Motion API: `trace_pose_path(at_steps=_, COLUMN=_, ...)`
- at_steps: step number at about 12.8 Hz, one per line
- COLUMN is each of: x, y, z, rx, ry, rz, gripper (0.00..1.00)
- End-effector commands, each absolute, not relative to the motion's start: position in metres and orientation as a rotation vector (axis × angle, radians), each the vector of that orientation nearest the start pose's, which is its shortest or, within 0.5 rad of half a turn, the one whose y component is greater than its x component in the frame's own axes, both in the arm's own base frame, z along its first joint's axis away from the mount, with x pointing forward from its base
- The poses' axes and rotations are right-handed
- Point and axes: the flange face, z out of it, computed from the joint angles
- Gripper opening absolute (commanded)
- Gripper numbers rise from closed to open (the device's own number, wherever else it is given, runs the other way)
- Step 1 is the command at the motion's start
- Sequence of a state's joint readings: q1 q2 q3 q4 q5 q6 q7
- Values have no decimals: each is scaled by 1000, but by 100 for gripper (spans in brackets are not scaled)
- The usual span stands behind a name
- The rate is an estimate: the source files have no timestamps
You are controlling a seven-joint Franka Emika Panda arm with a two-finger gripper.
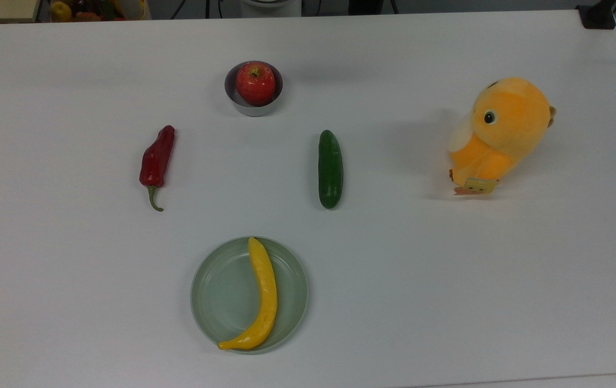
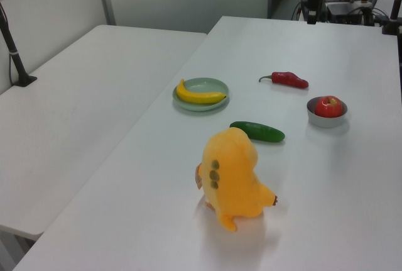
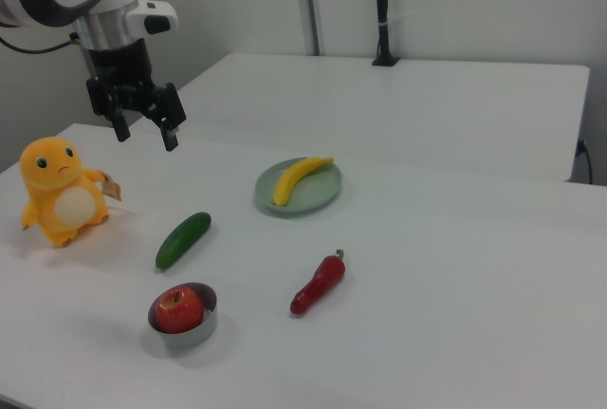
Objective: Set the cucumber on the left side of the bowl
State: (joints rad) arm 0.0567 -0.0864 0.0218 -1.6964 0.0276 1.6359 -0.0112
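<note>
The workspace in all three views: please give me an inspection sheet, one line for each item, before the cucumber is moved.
Surface: white table, bare apart from the items listed.
Job's things: cucumber lies flat on the table, apart from everything; grey bowl holds a red apple.
Clutter: red pepper on the table; yellow banana-like fruit in a pale green plate; orange plush toy standing upright.
Grippers: gripper in the air above the table in the right view, jaws open, holding nothing.
Cables: dark cables beyond the table's far end in the left view.
Surroundings: second white table alongside.
</note>
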Motion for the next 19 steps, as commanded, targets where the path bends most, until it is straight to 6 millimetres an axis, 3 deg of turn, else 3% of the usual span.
trace_pose_path(at_steps=1, x=528, y=43, z=616, rx=-3088, ry=-96, rz=-68, gripper=100)
trace_pose_path(at_steps=7, x=529, y=43, z=615, rx=-3088, ry=-112, rz=-66, gripper=100)
trace_pose_path(at_steps=12, x=543, y=53, z=587, rx=-3088, ry=-162, rz=2, gripper=100)
trace_pose_path(at_steps=15, x=563, y=71, z=556, rx=-3081, ry=-214, rz=-8, gripper=100)
trace_pose_path(at_steps=17, x=582, y=91, z=514, rx=-3076, ry=-253, rz=-42, gripper=100)
trace_pose_path(at_steps=19, x=589, y=102, z=485, rx=-3072, ry=-268, rz=-67, gripper=100)
